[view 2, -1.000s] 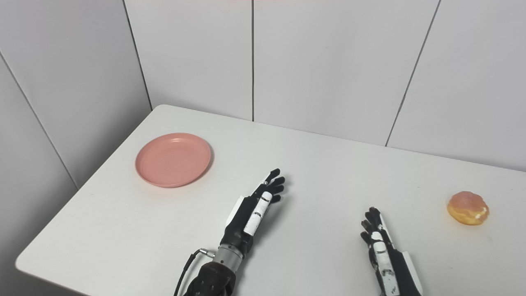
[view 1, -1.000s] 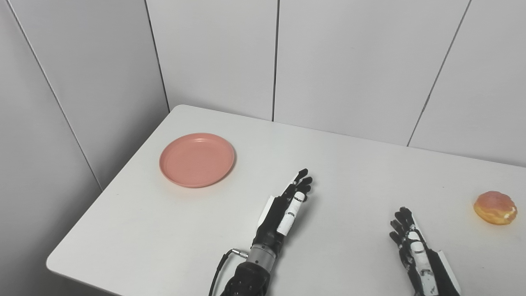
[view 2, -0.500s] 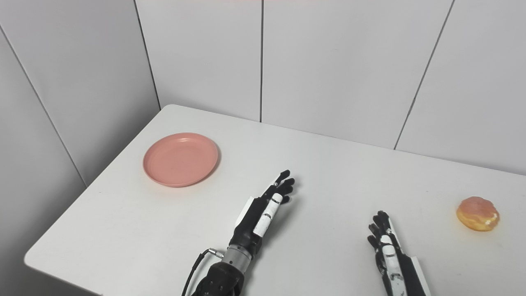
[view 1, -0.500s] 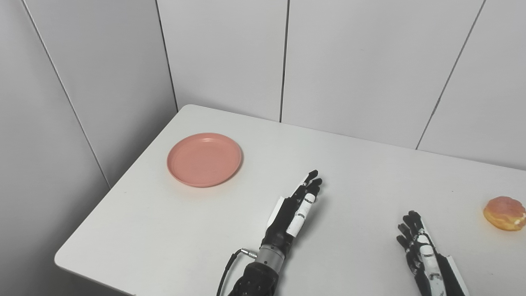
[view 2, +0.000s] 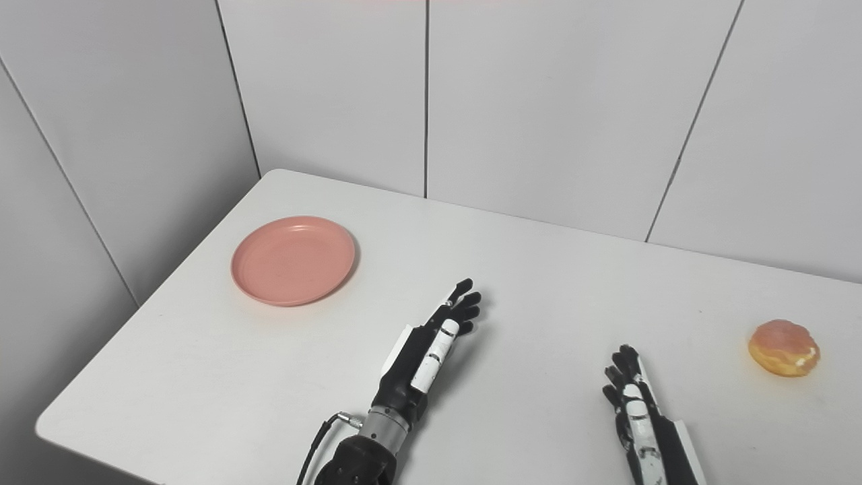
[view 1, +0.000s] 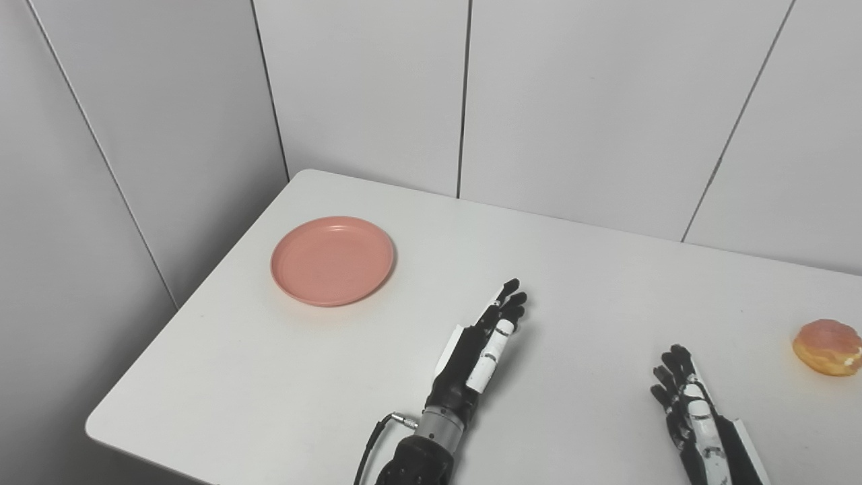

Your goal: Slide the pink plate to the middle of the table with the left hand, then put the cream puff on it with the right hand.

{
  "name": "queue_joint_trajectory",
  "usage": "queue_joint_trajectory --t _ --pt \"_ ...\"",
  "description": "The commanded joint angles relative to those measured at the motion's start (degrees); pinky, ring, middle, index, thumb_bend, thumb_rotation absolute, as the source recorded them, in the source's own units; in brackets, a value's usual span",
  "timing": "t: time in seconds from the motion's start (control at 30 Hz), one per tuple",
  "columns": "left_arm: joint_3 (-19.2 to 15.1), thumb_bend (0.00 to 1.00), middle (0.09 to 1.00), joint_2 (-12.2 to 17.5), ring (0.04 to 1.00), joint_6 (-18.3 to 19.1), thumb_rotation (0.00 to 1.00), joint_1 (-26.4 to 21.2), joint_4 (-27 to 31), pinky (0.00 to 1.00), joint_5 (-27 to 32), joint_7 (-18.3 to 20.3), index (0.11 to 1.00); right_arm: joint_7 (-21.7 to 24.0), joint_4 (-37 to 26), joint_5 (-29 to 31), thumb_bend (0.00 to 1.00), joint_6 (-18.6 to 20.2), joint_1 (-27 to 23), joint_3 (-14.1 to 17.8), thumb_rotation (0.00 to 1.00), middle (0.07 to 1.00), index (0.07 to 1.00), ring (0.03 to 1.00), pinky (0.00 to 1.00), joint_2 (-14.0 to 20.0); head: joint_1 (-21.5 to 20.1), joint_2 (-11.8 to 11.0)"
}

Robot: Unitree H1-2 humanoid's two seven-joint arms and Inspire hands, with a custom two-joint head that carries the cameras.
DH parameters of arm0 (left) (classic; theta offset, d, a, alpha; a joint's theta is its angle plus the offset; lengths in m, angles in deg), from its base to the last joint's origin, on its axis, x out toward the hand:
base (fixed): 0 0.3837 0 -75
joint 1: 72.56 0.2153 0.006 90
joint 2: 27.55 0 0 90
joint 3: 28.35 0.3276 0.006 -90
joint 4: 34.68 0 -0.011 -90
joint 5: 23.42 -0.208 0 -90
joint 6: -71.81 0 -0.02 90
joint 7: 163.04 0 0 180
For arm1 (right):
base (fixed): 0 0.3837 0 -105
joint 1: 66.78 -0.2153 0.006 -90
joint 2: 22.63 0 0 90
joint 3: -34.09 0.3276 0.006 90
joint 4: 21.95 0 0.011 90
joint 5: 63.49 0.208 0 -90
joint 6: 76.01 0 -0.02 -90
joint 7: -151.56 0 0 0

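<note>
An empty pink plate (view 1: 333, 260) lies on the white table (view 1: 592, 283), far left. A cream puff (view 1: 827, 346) lies at the right, near the picture's edge. My left hand (view 1: 479, 345) is open, fingers stretched forward, edge-on above the table's middle, to the right of the plate and apart from it. My right hand (view 1: 687, 404) is open low at the front right, well left of the cream puff. Both hands hold nothing. In the right eye view the plate (view 2: 293, 259), the cream puff (view 2: 783, 347), left hand (view 2: 431, 347) and right hand (view 2: 636, 411) show too.
Grey panel walls (view 1: 572, 101) stand behind the table and along its left side. The table's front-left corner (view 1: 101, 428) drops off at the lower left. A cable (view 1: 377, 438) hangs from my left wrist.
The camera has shifted, so the whole picture moved a little right. Both hands and the objects stay about where they were on the table.
</note>
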Motion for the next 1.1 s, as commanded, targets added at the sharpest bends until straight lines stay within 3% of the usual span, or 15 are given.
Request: queue_joint_trajectory --t 0.0,0.47,0.77,0.93,1.07 --pt "0.25 0.45 0.936 1.14 0.927 1.19 1.00 3.53 -0.53 0.92 0.57 1.08 0.932 -0.63 -0.95 -0.33 0.10 1.68 0.70 0.09 1.00 1.000 1.000 1.000 1.00 -0.18 -0.20 0.25" --pt "0.36 0.46 0.915 3.07 0.915 8.52 1.00 2.69 12.40 0.91 1.92 3.51 0.903 -0.84 -0.45 -0.30 0.13 0.47 0.34 0.08 1.00 1.000 1.000 1.000 1.00 -0.09 -0.11 0.78" --pt "-1.24 0.51 0.931 4.75 0.913 8.46 1.00 -0.03 18.21 0.90 3.32 3.97 0.925 -0.93 0.09 -0.63 0.13 0.58 -0.08 0.08 1.00 1.000 1.000 1.000 1.00 0.04 -0.10 0.91" --pt "-2.80 0.48 0.929 4.96 0.914 8.20 1.00 -1.42 19.71 0.91 5.15 3.62 0.924 -1.05 0.55 -1.01 0.13 -0.08 -0.13 0.06 1.00 1.000 1.000 1.000 1.00 0.03 -0.15 0.95" --pt "-4.18 0.48 0.926 5.38 0.914 10.10 1.00 -2.77 21.68 0.91 4.82 2.81 0.922 -0.92 0.61 -0.97 0.14 0.02 -0.11 0.08 1.00 1.000 1.000 1.000 1.00 0.05 -0.11 1.10"
